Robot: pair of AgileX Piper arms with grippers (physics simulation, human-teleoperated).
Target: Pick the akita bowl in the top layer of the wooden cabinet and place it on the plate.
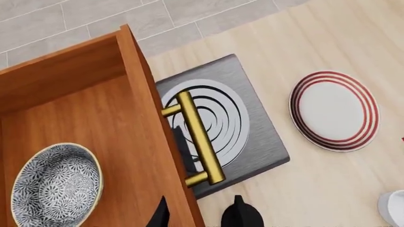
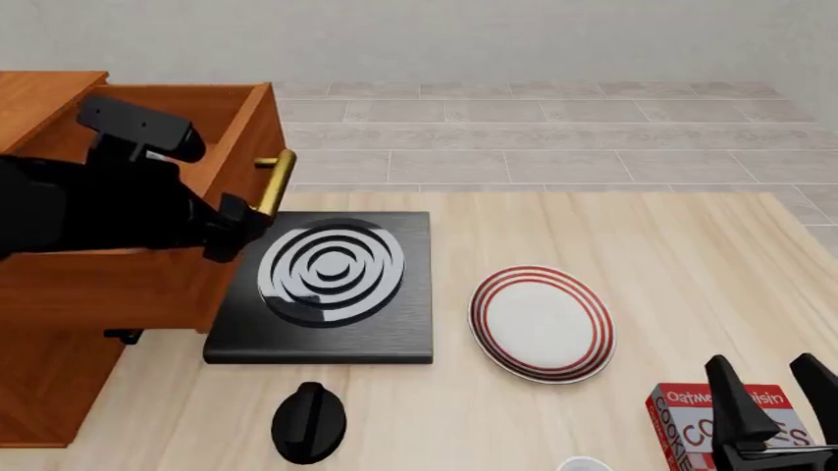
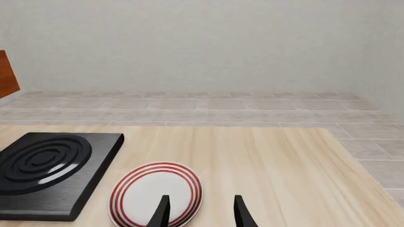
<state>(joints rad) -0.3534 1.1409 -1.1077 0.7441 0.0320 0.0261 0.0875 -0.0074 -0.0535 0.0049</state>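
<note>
The top layer [image 1: 107, 123] of the wooden cabinet [image 2: 46, 388] is pulled out, its brass handle [image 1: 198, 137] over the black stove slab [image 1: 252, 137]. The akita bowl [image 1: 57, 184], speckled blue-black, sits on the drawer floor; my left arm hides it in the front view. My left gripper [image 1: 200, 217] hovers open above the drawer's front wall, one finger over the inside and one outside, apart from the bowl. The red-ringed plate [image 2: 541, 322] lies right of the stove. My right gripper [image 2: 772, 392] is open at the table's near right, empty, with the plate [image 3: 156, 198] off to its left.
A black knob-shaped object [image 2: 310, 422] stands in front of the stove [image 2: 328, 285]. A red cookie box [image 2: 701, 422] lies under the right gripper. A white object [image 2: 583, 463] pokes in at the near edge. The drawer's walls [image 2: 131, 289] enclose the bowl.
</note>
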